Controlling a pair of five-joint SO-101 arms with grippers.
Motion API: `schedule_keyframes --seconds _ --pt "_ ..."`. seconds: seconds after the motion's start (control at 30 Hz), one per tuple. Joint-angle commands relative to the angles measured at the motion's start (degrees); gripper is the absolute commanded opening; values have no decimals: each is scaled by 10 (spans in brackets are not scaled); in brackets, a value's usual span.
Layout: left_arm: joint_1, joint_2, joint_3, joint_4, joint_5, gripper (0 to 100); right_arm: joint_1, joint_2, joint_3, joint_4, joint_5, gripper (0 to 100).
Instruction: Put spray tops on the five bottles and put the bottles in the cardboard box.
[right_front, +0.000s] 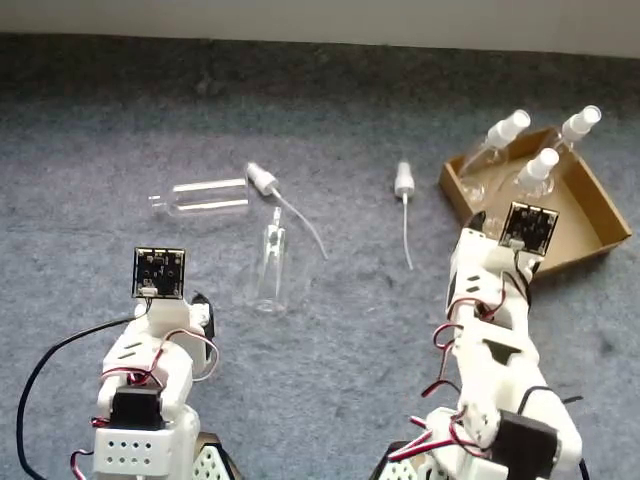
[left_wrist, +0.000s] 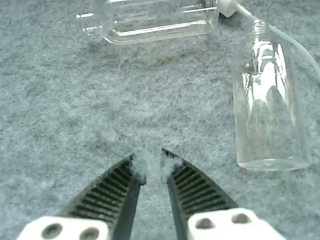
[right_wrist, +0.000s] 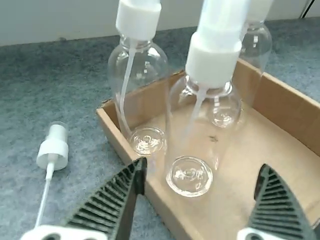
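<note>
Three clear, round-shouldered capped bottles stand upright in the shallow cardboard box, apparently finished, and the right pincer faces them, released and spread wide. On the fuzzy grey counter, the crosswise bottle and the lengthwise bottle lie open-necked. The curved-tube spray top and the straight-tube spray top lie nearby, probably waiting for them, while the left pincer sits near the two bottles, all but clenched on nothing.

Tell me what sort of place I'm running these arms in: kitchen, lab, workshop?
Most likely a tabletop robot test setup, not a kitchen: a grey carpet-like surface underneath, a pale wall behind, and staged props, namely clear bottles standing in a cardboard box and a loose spray top.
</note>
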Motion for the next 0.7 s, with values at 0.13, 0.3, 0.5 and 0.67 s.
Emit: schedule_keyframes --seconds 0.13,0.3,0.5,0.67 --pt "0 -1 12 0 -4 7 -6 -175 -3 200 4 307" --pt "0 -1 12 1 -4 7 -11 -296 -4 351 4 307" --pt "-3 -1 12 2 -4 5 -63 -446 -15 518 4 307" --pt "-5 -1 12 3 -4 5 -116 -531 -88 701 0 307"
